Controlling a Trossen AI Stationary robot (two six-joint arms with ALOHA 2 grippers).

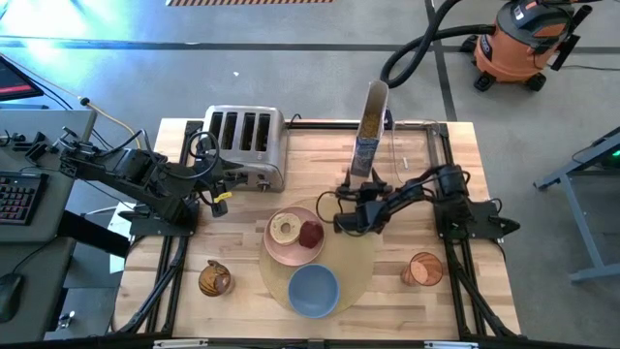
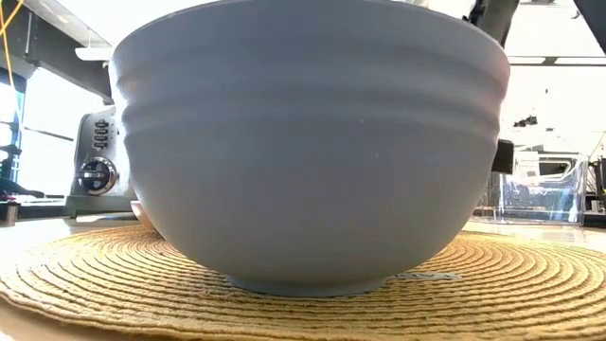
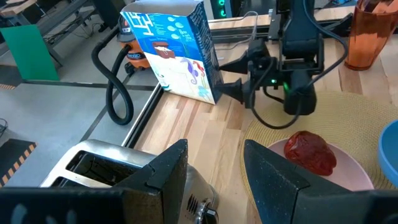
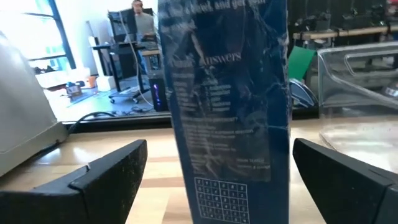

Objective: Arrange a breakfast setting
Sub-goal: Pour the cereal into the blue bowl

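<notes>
A pale wooden bench (image 1: pixel 242 262) stands on a grey floor (image 1: pixel 291 68) crossed by dark lines. At twelve o'clock a strip of red-and-white hazard tape (image 1: pixel 250 2) marks the floor's edge. At about one o'clock sits an orange shop vacuum (image 1: pixel 518 44), its black hose (image 1: pixel 417 48) curling toward the bench. At nine o'clock a desk carries a keyboard (image 1: pixel 17 199). Beyond the bench, seen level, bright windows (image 4: pixel 43 31) light a workshop with office chairs, shelves and a seated person (image 4: pixel 142 22). A green panel (image 3: pixel 26 53) leans beside the floor.
</notes>
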